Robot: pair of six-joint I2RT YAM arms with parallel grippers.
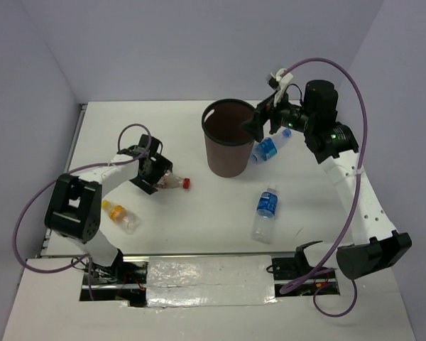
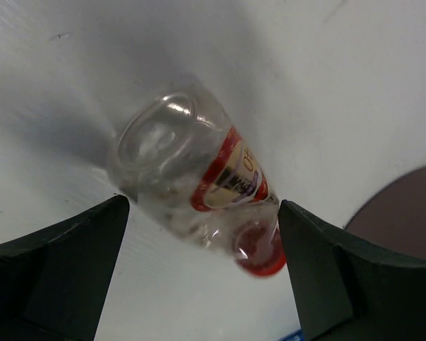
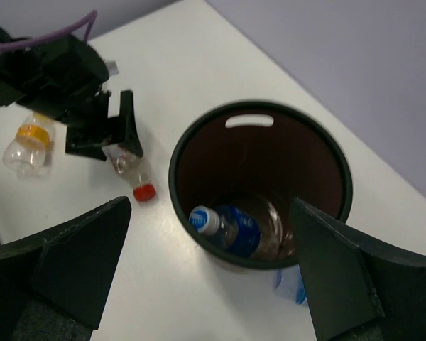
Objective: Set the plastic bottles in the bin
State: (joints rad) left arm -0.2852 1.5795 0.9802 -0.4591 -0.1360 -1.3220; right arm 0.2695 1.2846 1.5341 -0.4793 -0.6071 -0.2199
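The dark brown bin (image 1: 226, 158) stands mid-table. One blue-label bottle (image 3: 236, 230) lies inside it, seen in the right wrist view past the bin's wall (image 3: 284, 156). My right gripper (image 1: 254, 126) hangs open and empty over the bin's right rim, and shows the same in its own view (image 3: 209, 206). A second blue-label bottle (image 1: 270, 148) lies against the bin's right side, a third (image 1: 266, 212) nearer the front. My left gripper (image 1: 155, 176) is open, its jaws either side of the red-capped bottle (image 2: 199, 177) lying on the table. The orange-capped bottle (image 1: 121, 216) lies at the left.
The left arm's base (image 1: 135, 272) stands beside the orange bottle. A purple cable (image 1: 355, 92) loops over the right arm. The table's near edge has a taped strip (image 1: 209, 280). Grey walls close in the back and sides.
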